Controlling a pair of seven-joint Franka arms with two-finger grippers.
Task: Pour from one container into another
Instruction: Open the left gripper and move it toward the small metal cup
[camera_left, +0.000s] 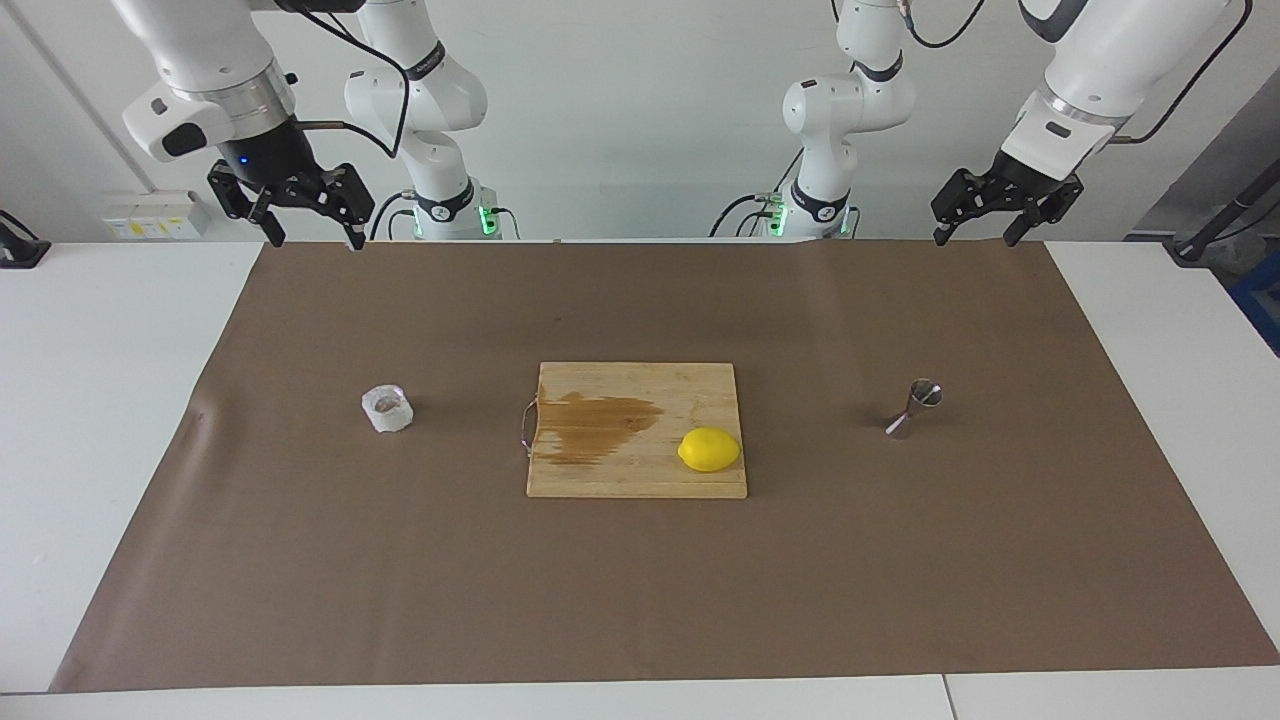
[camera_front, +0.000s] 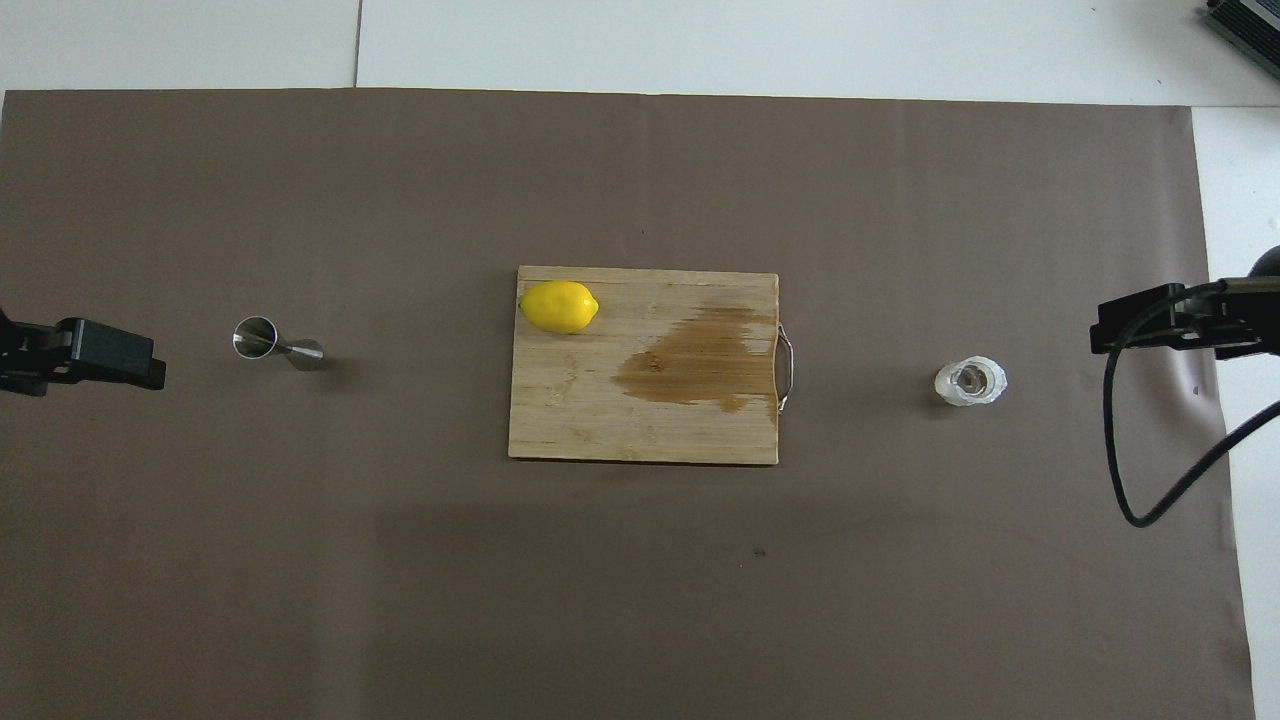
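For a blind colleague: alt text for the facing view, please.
A cutting board with a lemon lies mid-table between a whitish cup and a steel jigger. Both open hands, left hand and right hand, hang empty above the table's robot end.

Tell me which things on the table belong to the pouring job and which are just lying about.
For the job:
- crinkled whitish cup, toward the right arm's end
- steel jigger, toward the left arm's end

Lying about:
- lemon, on the cutting board
- stained wooden cutting board, between cup and jigger
- brown paper sheet

shiny steel jigger (camera_left: 914, 408), crinkled translucent plastic cup (camera_left: 387, 409), stained wooden board (camera_left: 637, 430), matt brown paper (camera_left: 640, 560).
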